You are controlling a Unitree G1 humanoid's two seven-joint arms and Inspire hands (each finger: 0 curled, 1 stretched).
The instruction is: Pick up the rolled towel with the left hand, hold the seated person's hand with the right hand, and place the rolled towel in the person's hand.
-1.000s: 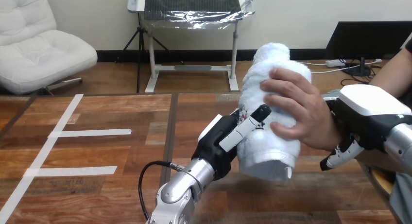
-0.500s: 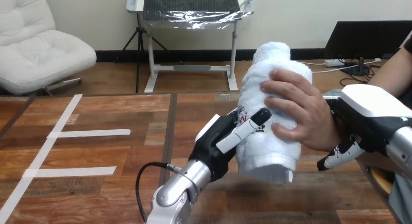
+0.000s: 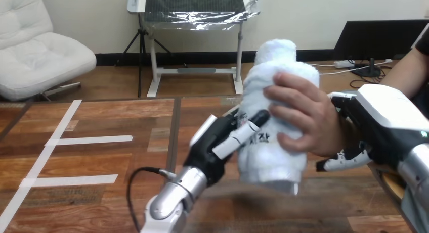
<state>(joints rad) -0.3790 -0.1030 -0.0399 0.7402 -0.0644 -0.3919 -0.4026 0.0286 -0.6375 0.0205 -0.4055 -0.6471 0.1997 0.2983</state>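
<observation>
The white rolled towel stands nearly upright above the table's right half. The person's hand reaches in from the right and wraps round the towel's middle. My left hand is at the towel's left side with its thumb lying across the front. Its fingers go behind the roll and are hidden. My right hand sits behind the person's wrist, and its fingertips curl out beneath that wrist.
The wooden table stretches to the left, with white tape strips marked on it. The person's forearm comes in at the upper right.
The whole view has shifted slightly, so the camera moved. Both my hands and the person's hand keep the same hold; my left forearm sits a little further left.
</observation>
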